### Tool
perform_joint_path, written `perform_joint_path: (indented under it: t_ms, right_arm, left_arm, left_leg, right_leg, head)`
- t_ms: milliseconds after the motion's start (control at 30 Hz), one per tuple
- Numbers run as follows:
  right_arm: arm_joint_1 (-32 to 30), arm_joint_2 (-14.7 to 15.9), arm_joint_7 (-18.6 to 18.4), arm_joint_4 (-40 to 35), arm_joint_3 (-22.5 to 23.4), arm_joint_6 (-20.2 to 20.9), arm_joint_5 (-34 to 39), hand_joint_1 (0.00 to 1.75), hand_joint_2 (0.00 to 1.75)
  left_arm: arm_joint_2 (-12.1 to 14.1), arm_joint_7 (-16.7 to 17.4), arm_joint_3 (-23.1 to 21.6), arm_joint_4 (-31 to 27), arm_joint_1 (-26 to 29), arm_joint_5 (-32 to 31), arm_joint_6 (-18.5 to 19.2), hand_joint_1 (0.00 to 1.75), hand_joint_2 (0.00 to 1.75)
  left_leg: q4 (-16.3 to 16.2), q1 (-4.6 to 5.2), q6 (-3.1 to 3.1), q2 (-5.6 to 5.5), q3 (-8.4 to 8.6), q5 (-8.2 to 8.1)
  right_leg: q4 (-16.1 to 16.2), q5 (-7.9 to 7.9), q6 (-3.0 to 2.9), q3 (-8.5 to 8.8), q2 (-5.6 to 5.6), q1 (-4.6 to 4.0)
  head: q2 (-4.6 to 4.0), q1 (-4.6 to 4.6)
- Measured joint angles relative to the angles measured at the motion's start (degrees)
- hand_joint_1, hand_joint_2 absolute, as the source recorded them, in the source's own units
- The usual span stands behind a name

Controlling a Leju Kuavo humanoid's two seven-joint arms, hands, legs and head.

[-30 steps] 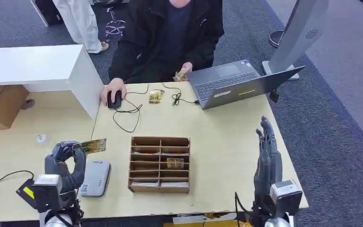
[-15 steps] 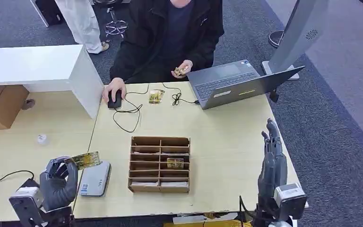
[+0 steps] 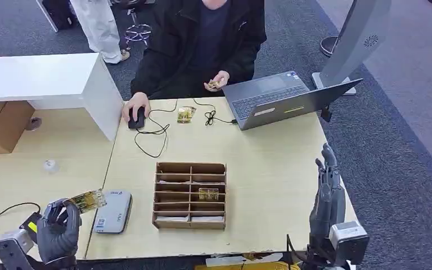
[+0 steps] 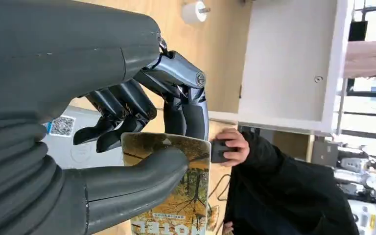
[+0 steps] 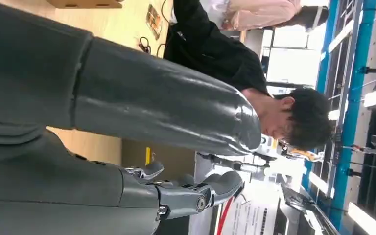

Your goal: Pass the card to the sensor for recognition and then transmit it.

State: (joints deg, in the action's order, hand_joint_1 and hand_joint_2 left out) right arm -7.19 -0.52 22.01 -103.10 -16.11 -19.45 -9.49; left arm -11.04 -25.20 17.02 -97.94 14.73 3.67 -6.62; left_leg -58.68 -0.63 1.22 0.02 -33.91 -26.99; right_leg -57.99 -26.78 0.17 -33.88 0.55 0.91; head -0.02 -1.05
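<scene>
Head view: left hand [image 3: 59, 228] low at the near left corner, pinching a card [image 3: 89, 199] between thumb and fingers; card tilted, raised above the surface [image 3: 259, 169], just left of the grey sensor box [image 3: 112, 211] that lies flat there. Right hand [image 3: 327, 188] upright at the near right edge, fingers straight and apart, holding nothing. Brown divided organizer [image 3: 190, 195] sits mid-surface; one card [image 3: 208, 194] lies in a right-column slot about midway down, lower slots seem to hold flat pale items, too small to tell. Person in black jacket [image 3: 202, 39] seated at the far side, one hand on a mouse [image 3: 136, 119], other hand holding small cards [image 3: 214, 84]. Another card [image 3: 185, 114] lies loose near the cable. Open laptop [image 3: 281, 101] far right. Cardboard box [image 3: 3, 126] under the white shelf at left.

Left wrist view: thumb [image 4: 142, 178] presses the card [image 4: 181, 196] against dark fingers [image 4: 186, 112]; card shows a tree picture and "HOTEL" print. Sensor box [image 4: 78, 147] behind the hand.

Right wrist view: right hand [image 5: 176, 147] with fingers extended, nothing in it; person's head and jacket beyond.
</scene>
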Motion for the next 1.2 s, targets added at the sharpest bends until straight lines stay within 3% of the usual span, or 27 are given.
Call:
perform_joint_path:
  t_ms: [400,1200]
  right_arm:
    - [0.34,-0.02,-0.22,0.07,-0.02,0.07,0.35,0.00,0.00]
    - [2.24,-0.02,-0.15,1.84,-0.87,0.07,1.53,0.00,0.00]
  left_arm:
    - [-1.40,1.88,5.60,6.10,-1.86,0.70,1.18,1.75,1.75]
    - [-1.38,1.29,5.07,15.89,-5.47,0.11,0.11,1.75,1.75]
  left_leg:
    - [0.00,0.00,0.00,-0.01,0.00,0.00]
    - [0.00,0.00,0.00,0.00,0.01,0.00]
  right_leg:
    - [0.00,0.00,0.00,0.00,-0.01,0.00]
    - [0.00,0.00,0.00,-0.01,-0.01,0.00]
  head:
    - [0.00,0.00]
    - [0.00,0.02]
